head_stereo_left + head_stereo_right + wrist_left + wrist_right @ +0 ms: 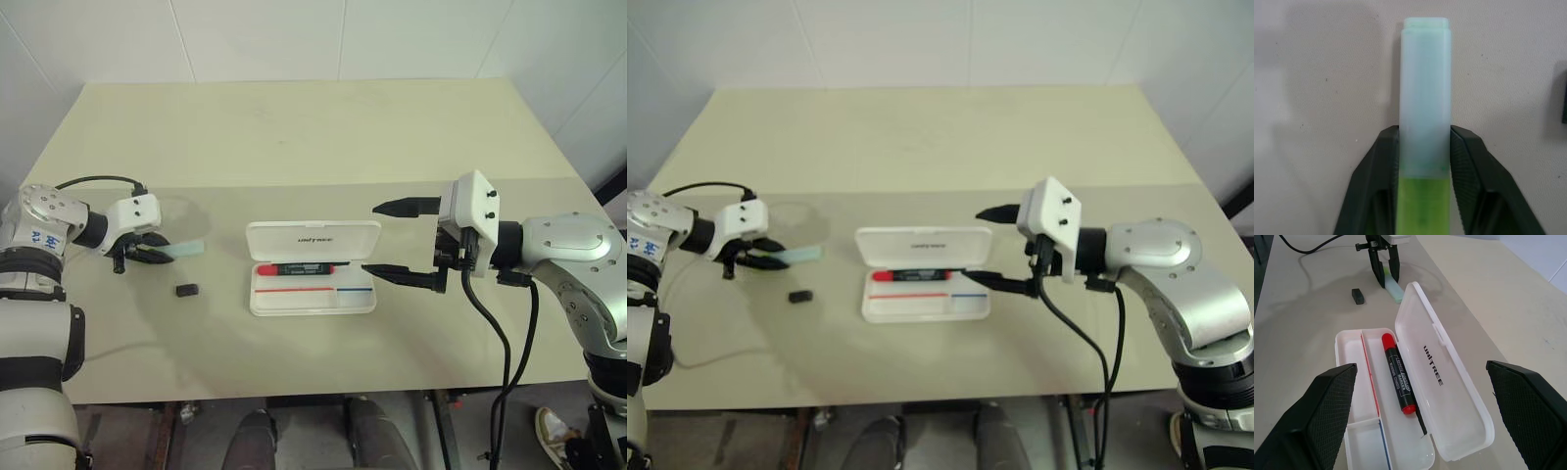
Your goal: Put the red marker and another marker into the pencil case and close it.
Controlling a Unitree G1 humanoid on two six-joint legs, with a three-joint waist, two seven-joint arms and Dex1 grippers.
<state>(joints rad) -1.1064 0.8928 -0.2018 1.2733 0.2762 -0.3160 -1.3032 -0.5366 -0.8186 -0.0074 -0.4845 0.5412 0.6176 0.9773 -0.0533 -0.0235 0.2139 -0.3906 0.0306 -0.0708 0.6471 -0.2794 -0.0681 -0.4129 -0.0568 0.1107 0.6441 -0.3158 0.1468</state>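
With the left gripper [1425, 161] pinched on the green marker [1425, 98] at frame left and the right gripper [402, 240] wide and empty, a shallow grip risks slippage.

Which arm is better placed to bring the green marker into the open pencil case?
Left: the left gripper already clamps the green marker. The right gripper stands open beside the pencil case.

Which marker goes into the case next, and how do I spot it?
Start at the open white case mid-table, then look left. The pale green marker lies between the left gripper's fingers, translucent, unlike the small black block nearby.
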